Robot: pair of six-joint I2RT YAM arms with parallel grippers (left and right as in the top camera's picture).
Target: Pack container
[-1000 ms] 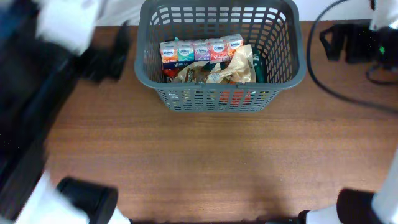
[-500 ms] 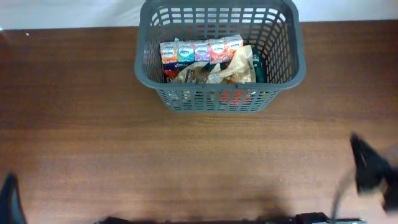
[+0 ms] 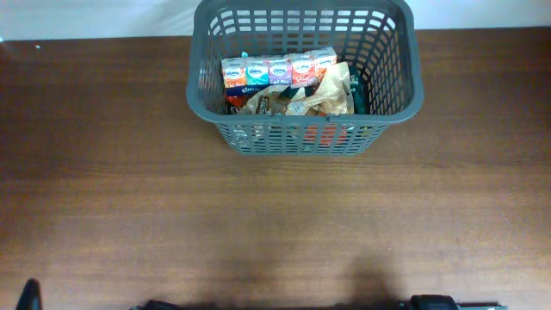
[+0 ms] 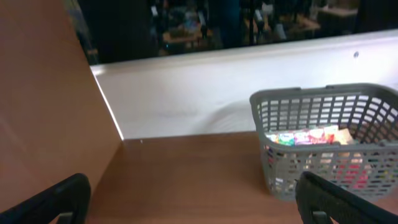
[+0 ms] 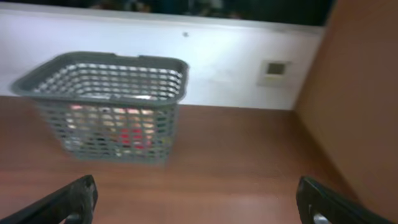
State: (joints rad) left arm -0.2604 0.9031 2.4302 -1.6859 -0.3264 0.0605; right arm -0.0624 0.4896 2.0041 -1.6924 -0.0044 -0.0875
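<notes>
The dark grey slotted container (image 3: 395, 103) stands at the back middle of the table. Inside lie a row of small colourful packs (image 3: 277, 69) and a crumpled tan bag (image 3: 314, 96). It also shows in the left wrist view (image 4: 261, 106) at right and in the right wrist view (image 5: 177, 68) at upper left. My left gripper (image 4: 199, 208) is open and empty, fingers wide apart, high over the near left table. My right gripper (image 5: 205, 208) is open and empty over the near right table. Both are far from the container.
A white wall strip (image 4: 186, 93) runs behind the table. Brown side panels stand at the far left (image 4: 37, 93) and far right (image 5: 360, 93). A wall socket (image 5: 275, 68) sits behind the right side.
Both arms have pulled back out of the overhead view towards the near edge. The dark shapes at left and right are gone. The container and its contents have not moved.
</notes>
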